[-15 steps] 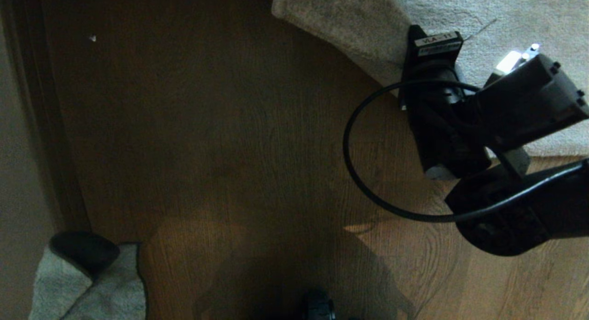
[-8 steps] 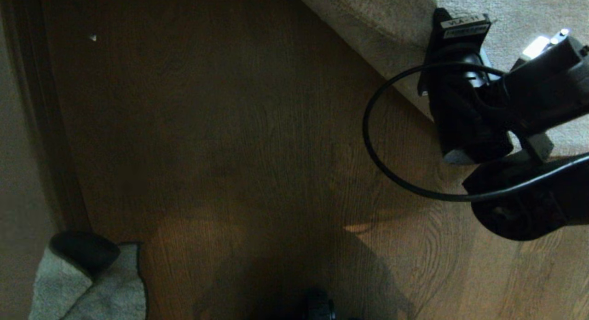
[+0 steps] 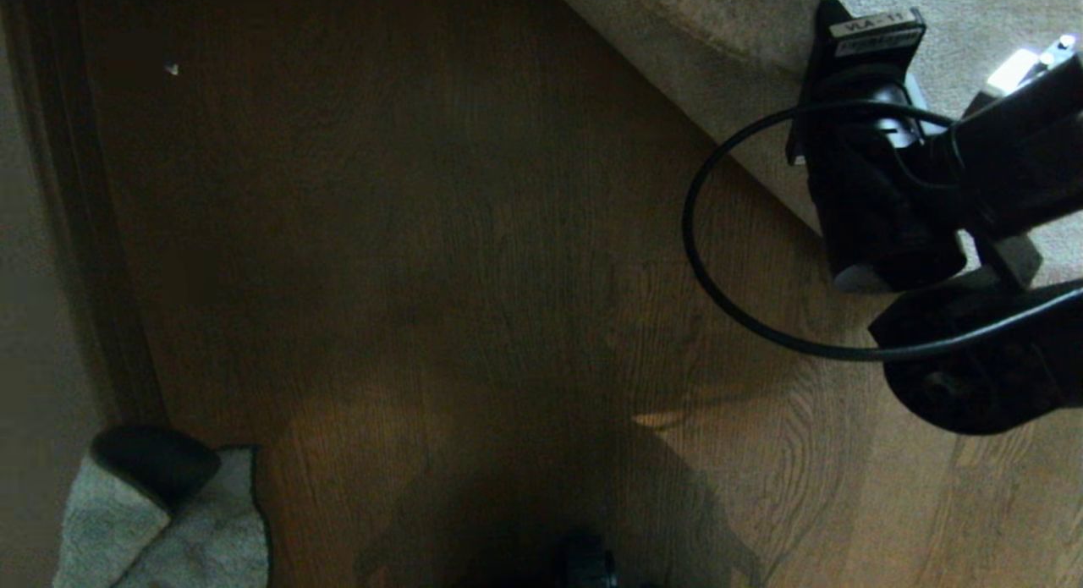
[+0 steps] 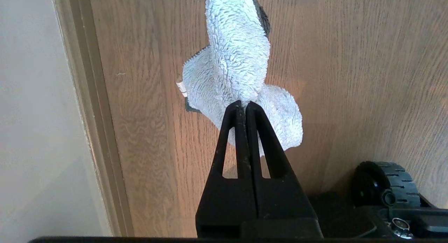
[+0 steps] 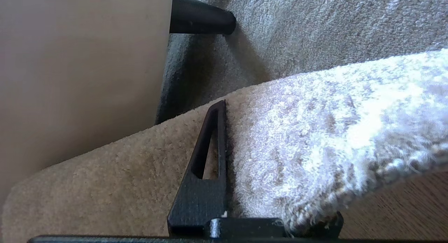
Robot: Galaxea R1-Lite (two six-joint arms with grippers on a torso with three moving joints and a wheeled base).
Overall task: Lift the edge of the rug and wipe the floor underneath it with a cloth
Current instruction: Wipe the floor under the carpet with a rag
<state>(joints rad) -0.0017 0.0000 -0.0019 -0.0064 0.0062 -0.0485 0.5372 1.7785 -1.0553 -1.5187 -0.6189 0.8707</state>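
Plush grey-beige pile swallows one finger of the right gripper [image 5: 231, 166], which is clamped on the rug edge [image 5: 315, 138] and holds it up off the floor [image 3: 440, 233]. Head view hides that pinch behind the arm and its looping black cable [image 3: 702, 266]. Left gripper [image 4: 244, 106] pinches the cloth [image 4: 234, 68] tight, parked near the baseboard [image 4: 91, 113] by a wheel [image 4: 385, 183].

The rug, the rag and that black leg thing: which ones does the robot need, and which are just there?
Needed:
- rug edge, pinched in the right gripper
- cloth, clamped in the left gripper
- floor, bare wood beside the rug

Just there:
- black furniture leg
- pale panel
- baseboard
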